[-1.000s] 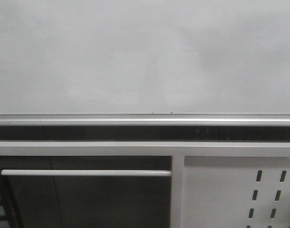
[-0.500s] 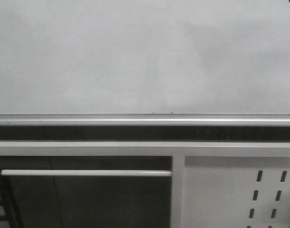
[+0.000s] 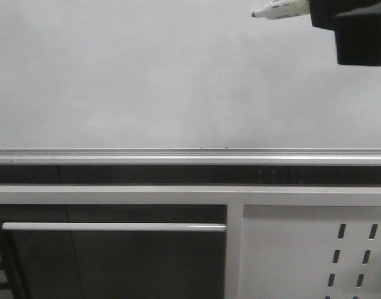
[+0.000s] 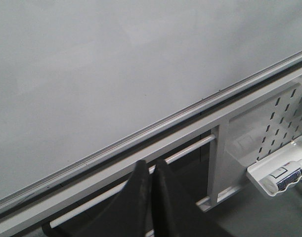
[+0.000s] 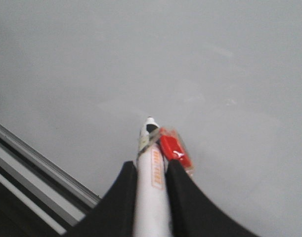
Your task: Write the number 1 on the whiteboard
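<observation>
My right gripper (image 5: 151, 170) clamps the marker (image 5: 151, 168), tip off the blank whiteboard (image 3: 146, 81), so I should press lightly, then draw straight down.

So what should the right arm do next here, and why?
Probably ease the marker tip onto the whiteboard. The right gripper is shut on the marker with the cap off, the board shows no stroke yet, and whether the tip touches cannot be told.
</observation>
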